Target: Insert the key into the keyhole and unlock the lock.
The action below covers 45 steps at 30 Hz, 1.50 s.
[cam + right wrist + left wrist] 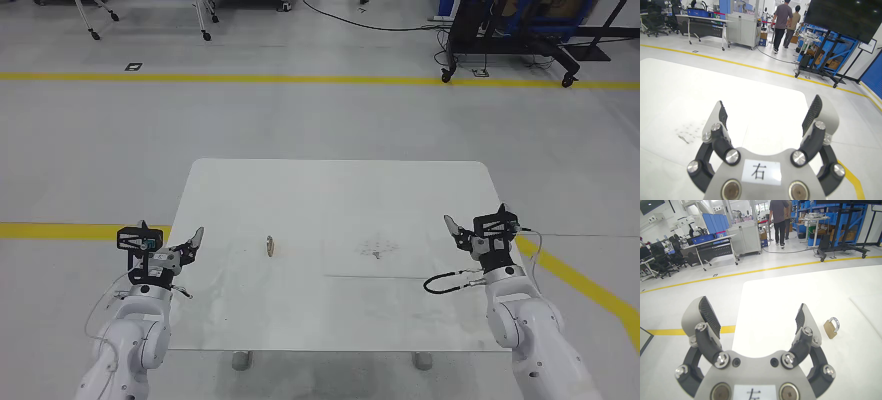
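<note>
A small brass padlock (270,245) with a silver shackle lies on the white table (340,190), left of centre; it shows too as the padlock (831,328) in the left wrist view. A small metal key (377,253) lies flat right of centre, seen also as the key (683,139) in the right wrist view. My left gripper (170,245) hovers open at the table's left edge, apart from the padlock, with nothing between its fingers (709,315). My right gripper (482,230) hangs open by the right edge, apart from the key, its fingers (813,111) empty.
Faint grey smudges (688,127) mark the tabletop around the key. A black cable (445,284) loops by the right arm. Yellow floor lines (320,78) run around the table; a wheeled black stand (510,50) is far behind.
</note>
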Tool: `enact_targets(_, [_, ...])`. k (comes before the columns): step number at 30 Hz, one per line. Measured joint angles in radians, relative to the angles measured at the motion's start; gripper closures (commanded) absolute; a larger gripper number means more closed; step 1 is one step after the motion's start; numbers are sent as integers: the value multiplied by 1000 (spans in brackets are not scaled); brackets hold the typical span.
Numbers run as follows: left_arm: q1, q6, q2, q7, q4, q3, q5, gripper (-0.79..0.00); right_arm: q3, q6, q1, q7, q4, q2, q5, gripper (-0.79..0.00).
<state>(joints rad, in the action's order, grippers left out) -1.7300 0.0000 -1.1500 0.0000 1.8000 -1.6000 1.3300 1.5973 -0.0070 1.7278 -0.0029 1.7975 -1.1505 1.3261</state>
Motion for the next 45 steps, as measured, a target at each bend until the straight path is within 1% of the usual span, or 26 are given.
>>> enact_targets(7, [0,0,0,0,0,0,0,-785,-60,-140,-84,46,-106,-1,-11,-785])
enact_targets(10, [0,0,0,0,0,0,0,-785,-75,-176,-113,69,-141,-1,-3,-785])
enact_targets(13, [0,0,0,0,0,0,0,-785,-76,-154,-128,93,-153,1,67,-785])
enact_targets(23, [0,0,0,0,0,0,0,-785,-77,-152,-128,94,-155,1,68,-785])
enact_targets(25, [0,0,0,0,0,0,0,-785,-94,-156,-135,110,-174,0,83,-785])
enact_targets(28, [0,0,0,0,0,0,0,-785,-129,-270,-171,121,-230,-1,32,-785])
enact_targets(33, [0,0,0,0,0,0,0,-785,-144,-553,-249,148,-340,10,-20,-785])
enact_targets(35, [0,0,0,0,0,0,0,-785,-145,-649,-277,149,-373,17,-9,-785])
enact_targets(38, [0,0,0,0,0,0,0,-785,-158,-763,-314,126,-400,24,31,-785])
enact_targets(41, [0,0,0,0,0,0,0,-785,-187,-894,-357,58,-419,33,107,-785])
enact_targets(42, [0,0,0,0,0,0,0,-785,-195,-937,-373,29,-432,36,131,-727])
enact_targets(44, [0,0,0,0,0,0,0,-785,-220,-1003,-415,-24,-475,41,188,-434])
enact_targets(45, [0,0,0,0,0,0,0,-785,-237,-1009,-435,-37,-495,43,213,-376])
